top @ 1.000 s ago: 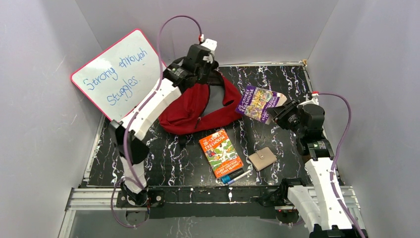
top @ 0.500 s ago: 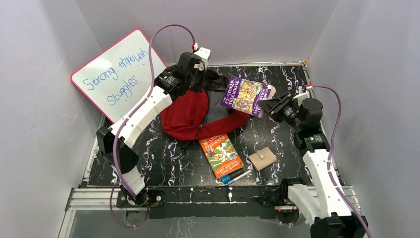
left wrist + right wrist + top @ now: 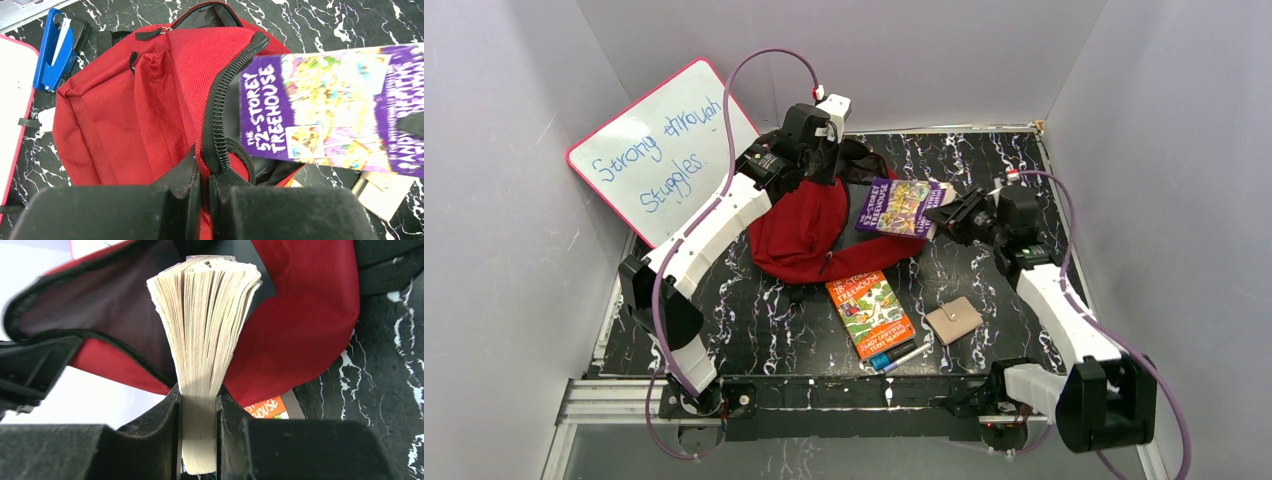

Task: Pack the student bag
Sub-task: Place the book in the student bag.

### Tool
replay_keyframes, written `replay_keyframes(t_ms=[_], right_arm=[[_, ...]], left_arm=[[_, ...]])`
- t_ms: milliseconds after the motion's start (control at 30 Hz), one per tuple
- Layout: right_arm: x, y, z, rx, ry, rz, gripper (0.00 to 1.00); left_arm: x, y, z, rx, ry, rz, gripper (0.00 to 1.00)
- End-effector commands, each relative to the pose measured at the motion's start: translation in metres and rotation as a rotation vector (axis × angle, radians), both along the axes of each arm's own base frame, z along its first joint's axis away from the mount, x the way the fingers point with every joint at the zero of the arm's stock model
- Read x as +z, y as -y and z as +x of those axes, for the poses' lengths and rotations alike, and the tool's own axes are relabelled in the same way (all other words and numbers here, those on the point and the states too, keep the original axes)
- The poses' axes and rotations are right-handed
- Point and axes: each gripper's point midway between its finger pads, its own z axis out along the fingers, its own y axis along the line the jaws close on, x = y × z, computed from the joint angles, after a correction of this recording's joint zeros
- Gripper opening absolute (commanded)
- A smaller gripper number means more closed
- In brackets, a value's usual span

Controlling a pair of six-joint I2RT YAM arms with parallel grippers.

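Whiteboard [image 3: 659, 150]: pink-rimmed, propped against the left wall, with "Strong through Struggles" handwritten on it.
Blue stapler [image 3: 52, 50]: on the table between the whiteboard's edge and the bag, seen from the left wrist.
Left gripper [image 3: 205, 160]: jaws pinched together on the black zipper edge of the bag's main opening, holding that edge up.
Student bag [image 3: 794, 240]: dark red, lying far-centre on the black marbled table [image 3: 754, 330], its mouth gaping toward the right and showing dark lining.
Orange book [image 3: 871, 313]: "78-Storey Treehouse", flat just in front of the bag.
Purple book [image 3: 894, 205]: "The 52-Storey Treehouse", off the table, its free end at the bag's open mouth.
Marker and pen [image 3: 894, 357]: at the orange book's near corner.
Right gripper [image 3: 199, 405]: clamped on the purple book's end, pages fanning out beyond the fingers.
Beige wallet [image 3: 953, 320]: right of the orange book, apart from it.
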Motion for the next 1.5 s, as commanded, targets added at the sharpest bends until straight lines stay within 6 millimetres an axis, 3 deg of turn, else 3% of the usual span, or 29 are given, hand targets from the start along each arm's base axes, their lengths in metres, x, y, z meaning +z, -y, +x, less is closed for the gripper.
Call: replay_keyframes(t_ms=[0, 267, 600, 833, 1133, 1300, 1467], right_arm=[[0.051, -0.031, 0.018, 0.064, 0.163, 0.057, 0.0], [0.034, -0.067, 0.04, 0.124, 0.14, 0.054, 0.0], [0.021, -0.118, 0.073, 0.272, 0.129, 0.114, 0.0], [0.025, -0.158, 0.086, 0.362, 0.124, 0.157, 0.0], [-0.019, -0.186, 0.105, 0.385, 0.039, 0.121, 0.0], [-0.033, -0.204, 0.107, 0.453, 0.042, 0.147, 0.0], [-0.063, -0.205, 0.111, 0.429, -0.011, 0.066, 0.0]], left_arm=[[0.054, -0.002, -0.003, -0.01, 0.104, -0.089, 0.0], [0.071, 0.0, 0.001, -0.018, 0.144, -0.097, 0.0], [0.068, 0.006, 0.003, -0.038, 0.135, -0.101, 0.0], [0.067, 0.007, 0.005, -0.041, 0.136, -0.094, 0.0], [0.07, 0.011, 0.005, -0.054, 0.135, -0.107, 0.0], [0.071, 0.011, 0.004, -0.057, 0.135, -0.109, 0.0], [0.068, 0.011, 0.004, -0.058, 0.125, -0.107, 0.0]])
